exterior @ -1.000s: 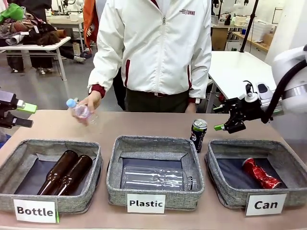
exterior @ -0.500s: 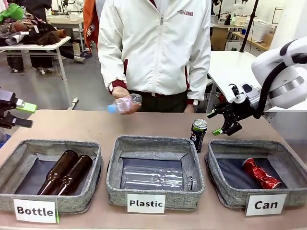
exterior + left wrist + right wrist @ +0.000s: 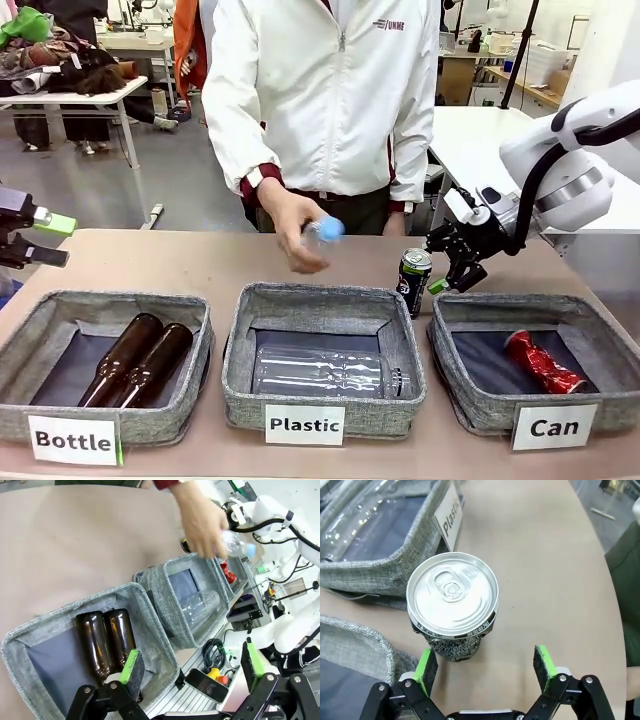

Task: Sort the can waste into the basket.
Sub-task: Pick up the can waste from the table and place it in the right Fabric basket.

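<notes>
Tabletop (image 3: 120, 262) bears black can (image 3: 413, 282); wrist view shows right gripper (image 3: 484, 663) spread.

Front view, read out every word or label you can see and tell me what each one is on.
"Bottle": white label on the left grey tray.
"Plastic": white label on the middle tray.
"Can": white label on the basket, the right tray.
Chest logo on the person's white jacket: too blurred to read.
Print on the black can: too small to read.

Glossy metal black can (image 3: 452, 594), crumpled shiny red can (image 3: 543, 362), rough grey fabric basket (image 3: 478, 404); smooth matt table (image 3: 130, 265)
</notes>
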Available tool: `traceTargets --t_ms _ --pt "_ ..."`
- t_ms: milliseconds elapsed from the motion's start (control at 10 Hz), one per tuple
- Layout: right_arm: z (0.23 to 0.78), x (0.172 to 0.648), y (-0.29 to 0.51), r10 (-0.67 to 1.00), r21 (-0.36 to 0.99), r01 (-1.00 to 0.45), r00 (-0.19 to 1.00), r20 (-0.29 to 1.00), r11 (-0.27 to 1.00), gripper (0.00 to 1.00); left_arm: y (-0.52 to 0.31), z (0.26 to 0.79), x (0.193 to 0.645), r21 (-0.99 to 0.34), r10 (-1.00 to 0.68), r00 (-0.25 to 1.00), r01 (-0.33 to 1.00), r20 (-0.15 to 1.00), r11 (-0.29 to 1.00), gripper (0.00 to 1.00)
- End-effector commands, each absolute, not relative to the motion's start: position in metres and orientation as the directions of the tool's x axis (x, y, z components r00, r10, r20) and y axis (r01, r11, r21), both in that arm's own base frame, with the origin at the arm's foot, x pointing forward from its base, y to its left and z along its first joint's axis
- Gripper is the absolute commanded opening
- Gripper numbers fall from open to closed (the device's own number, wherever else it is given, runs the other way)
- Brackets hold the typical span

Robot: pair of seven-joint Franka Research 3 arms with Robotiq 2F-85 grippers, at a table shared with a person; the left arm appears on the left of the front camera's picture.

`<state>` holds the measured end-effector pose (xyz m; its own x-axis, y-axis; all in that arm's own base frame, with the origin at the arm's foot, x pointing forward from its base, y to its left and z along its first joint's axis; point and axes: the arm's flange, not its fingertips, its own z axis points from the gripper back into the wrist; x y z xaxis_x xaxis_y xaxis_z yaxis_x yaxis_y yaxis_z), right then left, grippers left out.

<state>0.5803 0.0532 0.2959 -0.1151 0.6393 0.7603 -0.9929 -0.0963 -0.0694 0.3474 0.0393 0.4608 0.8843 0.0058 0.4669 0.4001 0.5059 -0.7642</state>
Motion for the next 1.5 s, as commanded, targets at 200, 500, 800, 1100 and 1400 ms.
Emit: traceTargets --t_ms 200,500,800,1100,1400 --pt "0.29 0.6 0.057 0.622 -0.021 -0.994 -0.085 0.779 -0.11 1.0 0.04 0.464 0.344 -0.768 0.001 0.891 0.39 0.453 0.507 1.0" --pt "0.289 0.612 0.056 0.602 -0.002 -0.994 -0.066 0.795 -0.106 1.0 0.04 0.464 0.344 -0.768 0.001 0.891 0.39 0.453 0.507 1.0" --pt "0.282 0.615 0.067 0.631 0.019 -0.983 -0.103 0.769 -0.183 1.0 0.04 0.464 0.344 -0.768 0.001 0.891 0.39 0.453 0.507 1.0" --pt "0.284 0.612 0.068 0.631 0.009 -0.969 -0.154 0.76 -0.248 1.0 0.04 0.464 0.344 -0.768 0.001 0.891 0.39 0.453 0.507 1.0" --pt "0.28 0.61 0.07 0.618 0.02 -0.948 -0.191 0.763 -0.318 1.0 0.04 0.464 0.344 -0.768 0.001 0.891 0.39 0.453 0.507 1.0"
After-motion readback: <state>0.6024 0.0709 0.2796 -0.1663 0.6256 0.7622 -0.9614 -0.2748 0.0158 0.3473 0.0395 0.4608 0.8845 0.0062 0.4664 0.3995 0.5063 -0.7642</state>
